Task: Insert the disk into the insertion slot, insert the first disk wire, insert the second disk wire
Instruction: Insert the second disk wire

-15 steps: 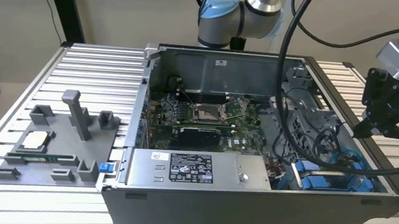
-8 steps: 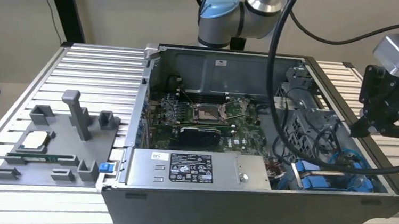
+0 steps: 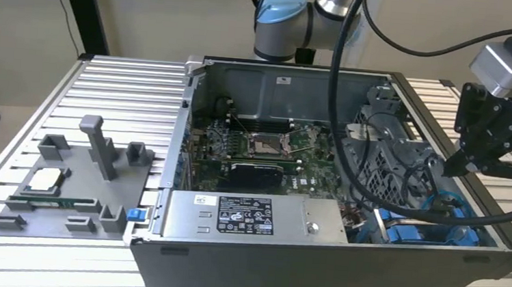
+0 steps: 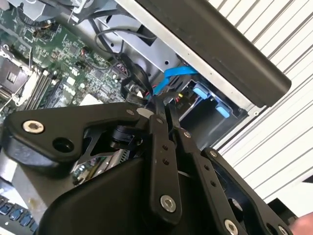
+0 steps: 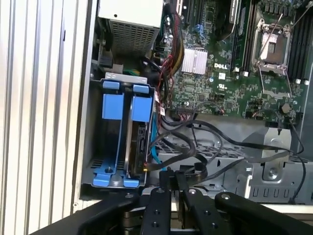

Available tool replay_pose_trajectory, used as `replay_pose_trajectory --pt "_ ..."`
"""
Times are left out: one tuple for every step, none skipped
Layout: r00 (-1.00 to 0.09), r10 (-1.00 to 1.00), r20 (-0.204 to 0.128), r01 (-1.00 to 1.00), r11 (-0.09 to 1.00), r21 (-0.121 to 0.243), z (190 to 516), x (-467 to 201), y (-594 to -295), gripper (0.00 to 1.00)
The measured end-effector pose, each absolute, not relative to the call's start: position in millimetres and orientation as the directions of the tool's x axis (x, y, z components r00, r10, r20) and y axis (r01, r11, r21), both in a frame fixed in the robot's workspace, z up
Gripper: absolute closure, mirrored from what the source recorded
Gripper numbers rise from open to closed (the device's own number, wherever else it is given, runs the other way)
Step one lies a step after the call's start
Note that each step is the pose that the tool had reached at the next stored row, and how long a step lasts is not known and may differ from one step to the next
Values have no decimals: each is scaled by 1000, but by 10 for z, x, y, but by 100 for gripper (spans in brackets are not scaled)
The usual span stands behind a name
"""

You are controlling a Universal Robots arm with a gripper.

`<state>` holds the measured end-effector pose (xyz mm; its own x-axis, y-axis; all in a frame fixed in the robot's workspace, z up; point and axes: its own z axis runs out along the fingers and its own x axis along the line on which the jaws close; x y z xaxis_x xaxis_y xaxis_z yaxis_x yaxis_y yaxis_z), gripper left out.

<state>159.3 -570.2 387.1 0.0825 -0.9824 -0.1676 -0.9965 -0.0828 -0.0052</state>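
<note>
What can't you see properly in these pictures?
1. The disk, first wrist view: its blue caddy covers most of it.
2. Its plug end, first wrist view: tangled black wires cross it.
3. Drive bay, exterior view: the arm's thick cable and the case wall block it.

Black pincer (image 4: 161, 102) links carry silver screws (image 4: 167, 203); arm joint (image 3: 280, 12) capped pale blue.

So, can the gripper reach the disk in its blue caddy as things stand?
Probably yes: the gripper is close to the disk, whose end lies exposed in the open case; black cables crowd it.
</note>
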Motion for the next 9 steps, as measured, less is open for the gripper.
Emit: replay_pose_trajectory --pt "83 -982 -167 -997 -83 -5 3872 1550 -5707 100" --pt "83 -982 -168 -997 -83 -5 3871 1530 -5710 100" --pt "83 -982 -168 -997 -83 -5 3874 1496 -5720 100" --pt "83 -982 -168 -997 -83 -5 3874 1480 -5725 100" --pt "83 -982 -168 -997 -83 -5 3874 1460 -5732 100" --pt "83 -982 -168 -997 -83 -5 3873 1441 -5737 100" --pt "83 -982 -168 -997 -83 -5 3873 1422 -5742 100" --pt "82 -982 -168 -997 -83 -5 3873 1401 -5747 100" --pt "82 -982 -168 -997 -83 -5 3873 1381 -5751 100"
